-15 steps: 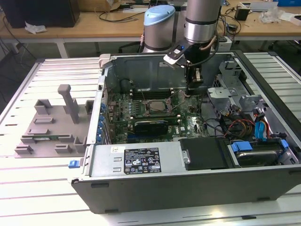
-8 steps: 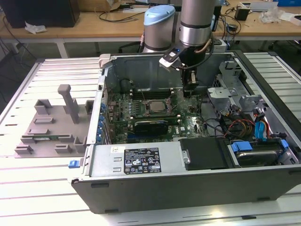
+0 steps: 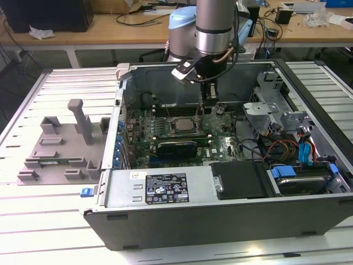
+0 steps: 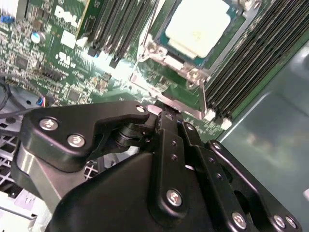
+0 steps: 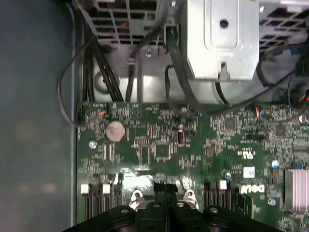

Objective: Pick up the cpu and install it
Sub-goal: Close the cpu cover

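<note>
Fingers [image 5: 159, 189] read as pressed together on my feed, holding nothing, poised just above the motherboard [image 5: 193, 140]. I see the cpu [image 4: 197, 26] lying flat in its metal-framed socket [image 4: 166, 58], just beside the gripper [image 3: 208, 100], inside the open computer case [image 3: 165, 190] on the table [image 3: 44, 221].

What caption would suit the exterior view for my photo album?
Robot gripper hangs inside an open computer case, close beside the cpu seated on the motherboard.

A white slatted metal worktable [image 3: 33, 232] occupies the foreground, with a long light-wood bench [image 3: 105, 30] carrying loose dark cables [image 3: 144, 15] behind it.
</note>
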